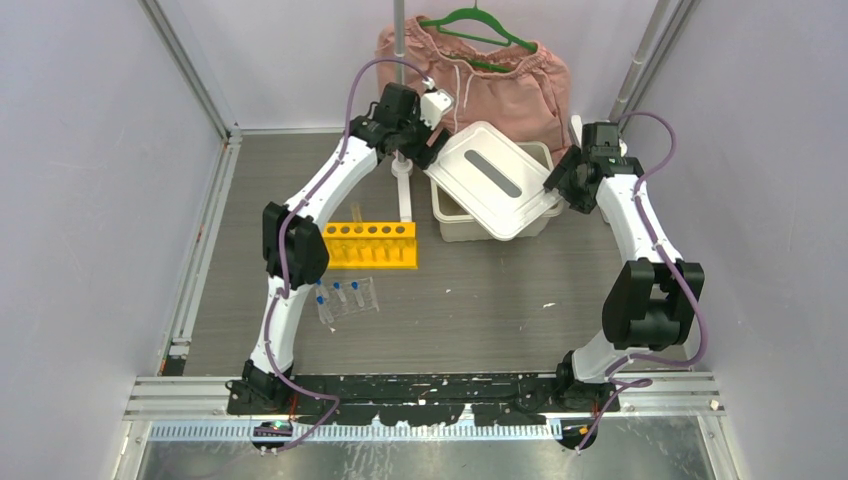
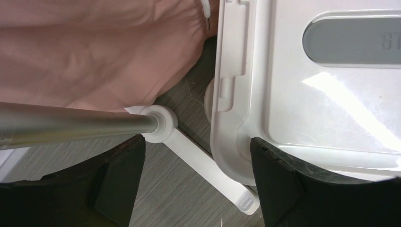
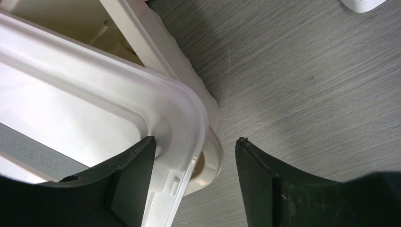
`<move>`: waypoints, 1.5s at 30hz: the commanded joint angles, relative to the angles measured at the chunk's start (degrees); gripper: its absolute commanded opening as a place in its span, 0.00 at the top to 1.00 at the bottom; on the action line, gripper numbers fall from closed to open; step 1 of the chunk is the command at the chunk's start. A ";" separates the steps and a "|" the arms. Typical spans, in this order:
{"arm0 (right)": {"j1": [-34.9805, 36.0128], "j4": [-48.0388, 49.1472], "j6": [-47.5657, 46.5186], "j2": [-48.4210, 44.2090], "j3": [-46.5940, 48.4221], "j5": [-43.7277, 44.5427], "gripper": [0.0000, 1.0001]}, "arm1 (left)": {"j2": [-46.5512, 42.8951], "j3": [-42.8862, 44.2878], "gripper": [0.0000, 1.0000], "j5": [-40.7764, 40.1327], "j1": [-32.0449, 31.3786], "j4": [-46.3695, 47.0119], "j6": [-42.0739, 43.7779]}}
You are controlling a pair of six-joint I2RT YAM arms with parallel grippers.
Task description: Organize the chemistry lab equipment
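The left gripper (image 2: 196,142) and right gripper (image 3: 196,139), the first open, the second partly open, both empty, straddle opposite corners of the lid (image 1: 495,178) lying askew on the box (image 1: 450,225), probably to shift it.

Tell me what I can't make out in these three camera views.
- Inside of the white plastic storage box: in the top view the white lid with a grey label lies askew over it; the right wrist view shows only a corner sliver.
- Small clear blue-capped tubes: too small in the top view to tell whether they hold anything.
- Pink shorts: bottom edge hidden behind box and lid in the top view, cropped in the left wrist view.
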 commanded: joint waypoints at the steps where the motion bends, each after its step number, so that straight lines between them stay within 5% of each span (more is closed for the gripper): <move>1: -0.36 0.80 -1.58 1.02 2.22 -0.43 0.32 | -4.47 0.85 0.18 3.06 0.18 0.75 -2.51; 23: 0.01 -1.89 -4.38 8.92 11.70 4.59 0.36 | -2.40 -1.29 0.20 0.00 0.18 -1.72 2.59; 45: -0.27 0.45 -4.61 19.47 22.61 4.42 0.33 | -12.83 -16.84 0.21 5.47 -1.11 -0.25 -0.24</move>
